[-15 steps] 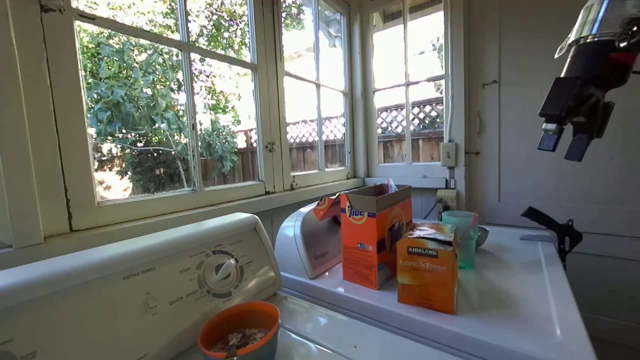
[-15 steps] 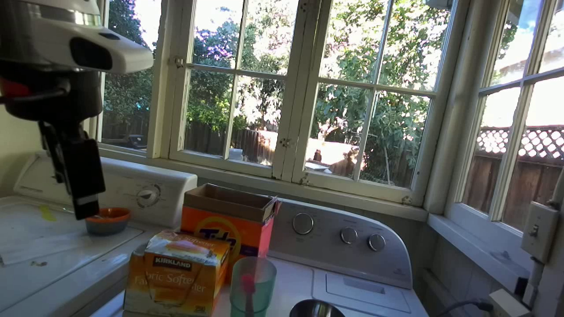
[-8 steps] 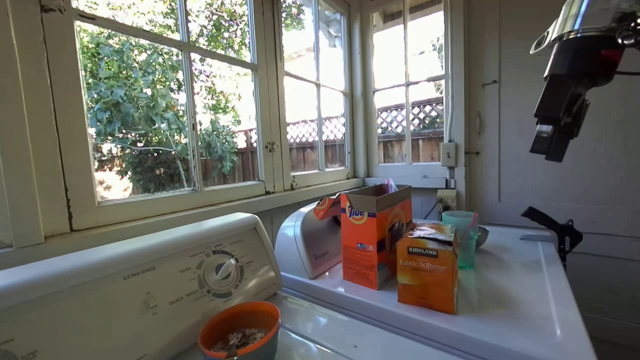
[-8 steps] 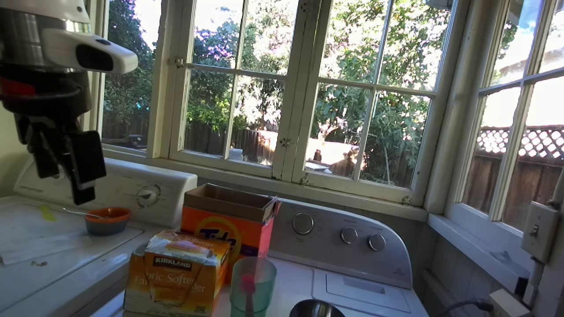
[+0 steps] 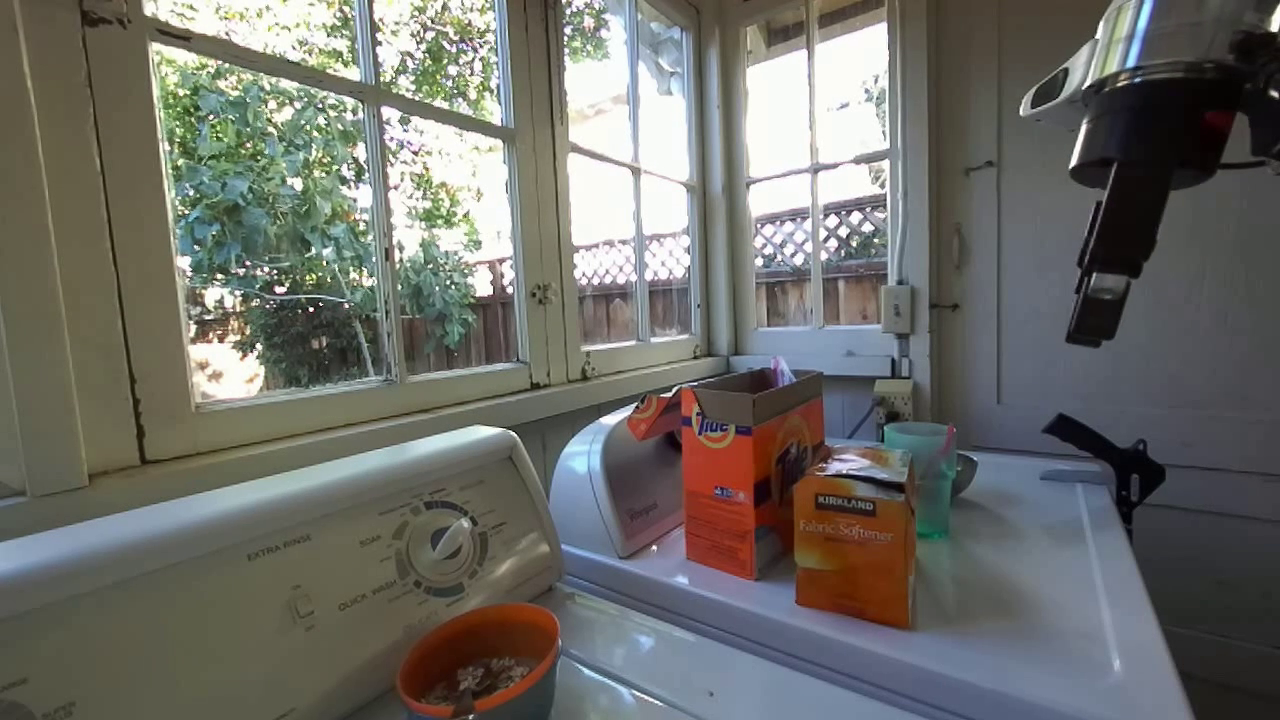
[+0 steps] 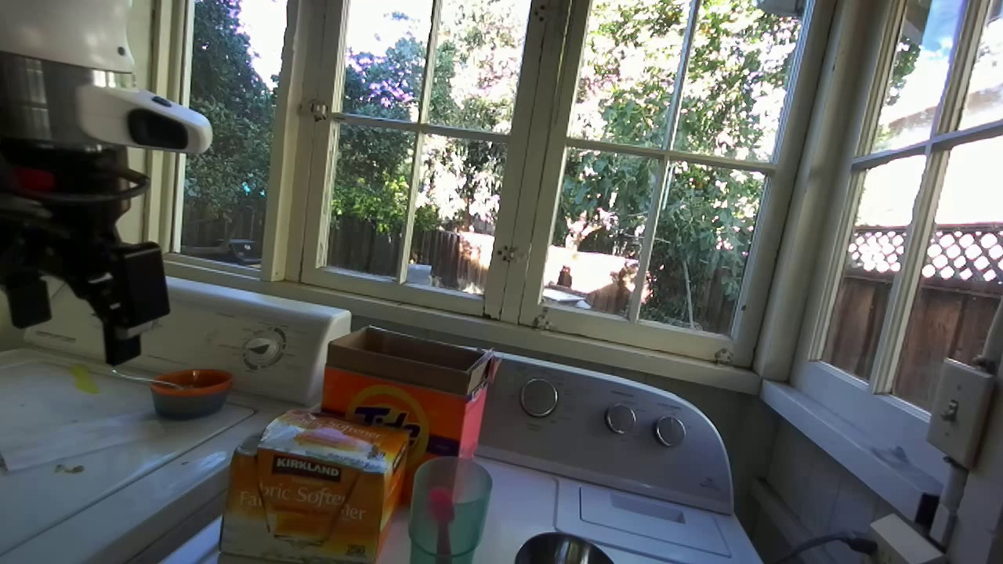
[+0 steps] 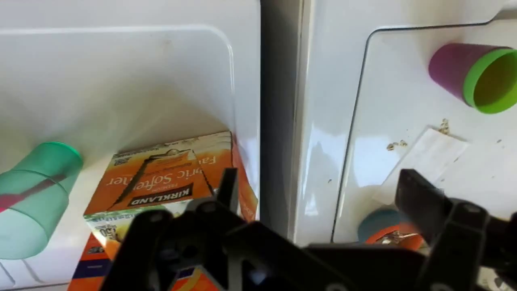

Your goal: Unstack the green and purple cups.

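Hangs farther left in both exterior views than a second ago, with a sideways shift of the arm [image 6: 55, 39] and a twist at the wrist; in an exterior view, comes round so far as to put the jaws nearly in line, one behind the other. Stays up in the air, with jaws parted wide and free of any grip, and with a broad gap between them in the wrist view. Still stacked, with the green cup [image 7: 488, 85] nested inside the purple cup [image 7: 450, 68], upright on the washing machine [image 7: 387, 93] in the wrist view, mouth upward and well apart from the jaws. Near that stack, on the same machine, a slip of paper [image 7: 424, 161], a few pale flakes [image 7: 390, 146] and, farther off, an orange-lined bowl [image 5: 500, 632] with a spoon [image 6: 145, 379] over its rim. On the neighbouring machine [image 7: 101, 72], close together, a Kirkland fabric softener box [image 5: 855, 555] just beside a Tide box [image 5: 735, 480], then a teal tumbler [image 6: 470, 489] with something pink [image 6: 441, 507] inside, then a metal bowl [image 6: 560, 542], cut off by the lower edge in an exterior view. Partly hidden behind the jaws in the wrist view: the fabric softener box and the orange-lined bowl. Farther back, above both machines, paned windows [image 6: 541, 180] with foliage [image 6: 619, 180] outside.
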`<state>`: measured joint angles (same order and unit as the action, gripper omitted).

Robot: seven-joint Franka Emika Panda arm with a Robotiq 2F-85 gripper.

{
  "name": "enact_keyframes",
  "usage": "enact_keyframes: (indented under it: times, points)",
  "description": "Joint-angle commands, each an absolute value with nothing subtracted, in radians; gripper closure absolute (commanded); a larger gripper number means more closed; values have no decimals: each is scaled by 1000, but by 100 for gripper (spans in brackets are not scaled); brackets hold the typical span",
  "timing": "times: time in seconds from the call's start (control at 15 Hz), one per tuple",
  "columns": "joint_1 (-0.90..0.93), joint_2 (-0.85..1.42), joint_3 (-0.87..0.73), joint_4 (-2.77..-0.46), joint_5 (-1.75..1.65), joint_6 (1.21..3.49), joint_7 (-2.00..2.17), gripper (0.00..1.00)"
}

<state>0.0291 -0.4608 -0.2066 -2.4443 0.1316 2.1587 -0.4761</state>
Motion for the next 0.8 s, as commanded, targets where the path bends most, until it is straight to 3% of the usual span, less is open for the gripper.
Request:
enact_keyframes:
  times: [0.0, 0.73]
  points:
    - [55, -457, -197, -2459, 142, 2132, -529, 0]
    - [89, -429, -137, -2461, 125, 2147, -561, 0]
